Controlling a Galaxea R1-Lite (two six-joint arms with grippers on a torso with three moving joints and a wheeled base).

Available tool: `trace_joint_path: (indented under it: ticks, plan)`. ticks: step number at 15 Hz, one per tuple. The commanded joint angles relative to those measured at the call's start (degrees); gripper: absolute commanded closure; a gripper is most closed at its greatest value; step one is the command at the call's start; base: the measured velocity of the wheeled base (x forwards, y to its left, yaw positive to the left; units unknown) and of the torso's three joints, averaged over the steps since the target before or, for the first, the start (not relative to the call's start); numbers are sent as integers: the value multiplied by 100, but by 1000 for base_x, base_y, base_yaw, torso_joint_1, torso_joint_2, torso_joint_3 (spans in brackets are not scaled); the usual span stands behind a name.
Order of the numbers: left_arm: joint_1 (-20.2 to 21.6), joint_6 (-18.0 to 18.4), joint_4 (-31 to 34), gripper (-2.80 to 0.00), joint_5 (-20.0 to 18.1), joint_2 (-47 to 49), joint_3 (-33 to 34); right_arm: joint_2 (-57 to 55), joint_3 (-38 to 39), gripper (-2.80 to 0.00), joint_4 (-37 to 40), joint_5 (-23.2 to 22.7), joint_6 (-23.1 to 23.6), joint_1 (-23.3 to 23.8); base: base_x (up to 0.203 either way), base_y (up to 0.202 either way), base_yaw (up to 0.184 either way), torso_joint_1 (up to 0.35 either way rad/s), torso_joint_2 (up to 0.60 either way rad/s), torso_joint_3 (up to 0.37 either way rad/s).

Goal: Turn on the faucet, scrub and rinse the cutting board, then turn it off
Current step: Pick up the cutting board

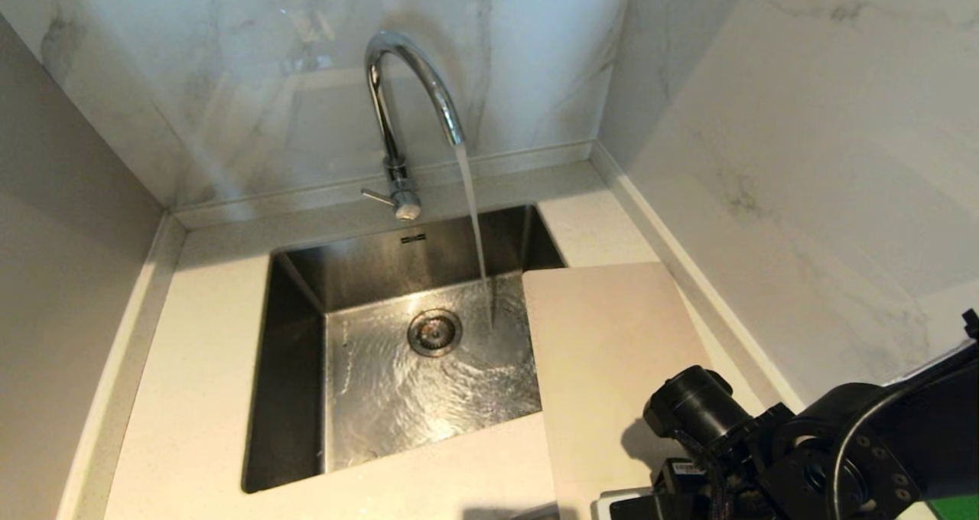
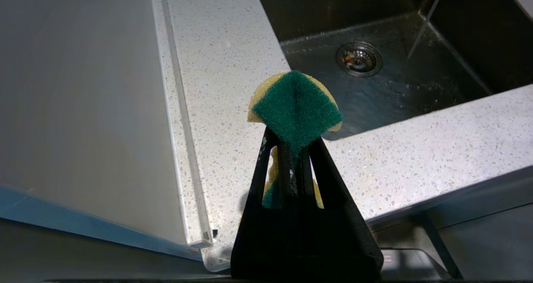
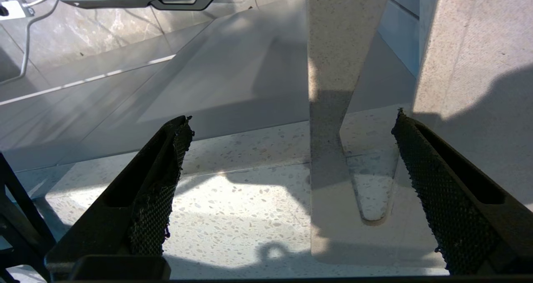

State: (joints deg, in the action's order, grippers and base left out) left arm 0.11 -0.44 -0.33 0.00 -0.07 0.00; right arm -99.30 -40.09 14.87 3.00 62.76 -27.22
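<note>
The beige-white rectangular plastic cutting board (image 3: 354, 158) lies on the speckled surface (image 3: 233, 208) between the wide-spread fingers of the right claw (image 3: 287, 150); the left claw (image 2: 293, 143) pinches a green-and-yellow sponge (image 2: 296, 108).

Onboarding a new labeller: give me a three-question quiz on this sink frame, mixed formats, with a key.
1. True or false: water is running from the faucet.
2. What does the left gripper hold? A) sponge B) brush C) nothing
3. Fill in: the right gripper, open, has the handle end of the ____ between its fingers.

Key:
1. True; the stream lands in the sink.
2. A, a green and yellow sponge.
3. Cutting board, lying on the counter with one edge over the sink.
</note>
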Motion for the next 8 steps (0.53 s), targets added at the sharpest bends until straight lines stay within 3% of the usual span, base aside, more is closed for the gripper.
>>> trace_joint_path:
  ticks: [1,8]
  plan:
    - [-2,0,-2,0,0,7,0,62,17,-280,16,13,26,-20,0,0,0,0,0,0]
    - [1,0,-2,0,0,7,0,245,282,-280,16,17,26,-38,0,0,0,0,0,0]
